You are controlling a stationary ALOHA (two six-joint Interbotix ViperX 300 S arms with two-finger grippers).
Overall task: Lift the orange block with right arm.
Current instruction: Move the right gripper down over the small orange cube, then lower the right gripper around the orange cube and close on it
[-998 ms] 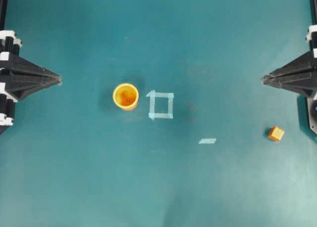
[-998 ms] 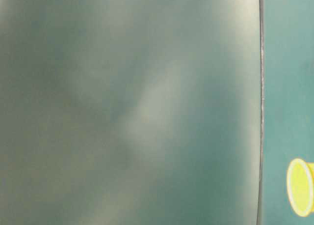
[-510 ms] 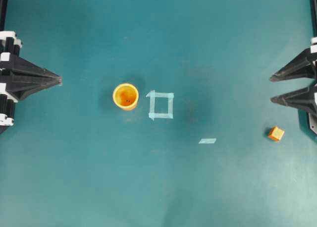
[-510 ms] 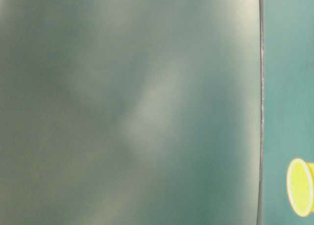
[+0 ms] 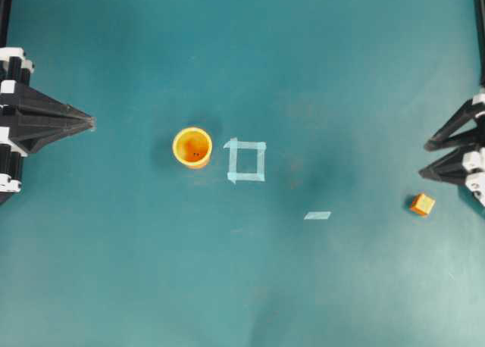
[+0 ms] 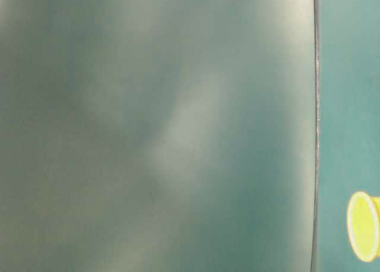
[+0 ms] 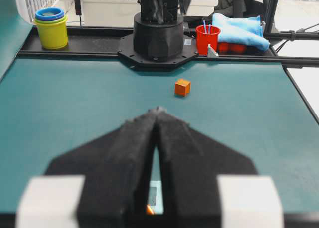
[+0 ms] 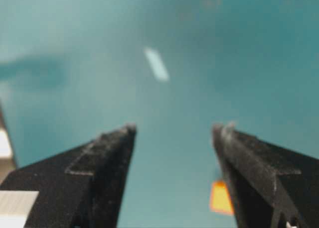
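Orange block (image 5: 423,204) lies loose on table (image 5: 341,286); cup (image 5: 192,147) holds perhaps a dark speck.

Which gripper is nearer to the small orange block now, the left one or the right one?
Right. The right gripper hangs open just beside the orange block, not touching it. The left gripper is shut, far across the table.

Teal table (image 5: 114,271) under even light; beyond far edge, stacked cups (image 7: 51,26), red cup (image 7: 207,39), blue cloth (image 7: 239,29).

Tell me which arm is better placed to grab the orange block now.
Right. The right gripper hangs open just beside the orange block; the left gripper sits shut at the table's far side.
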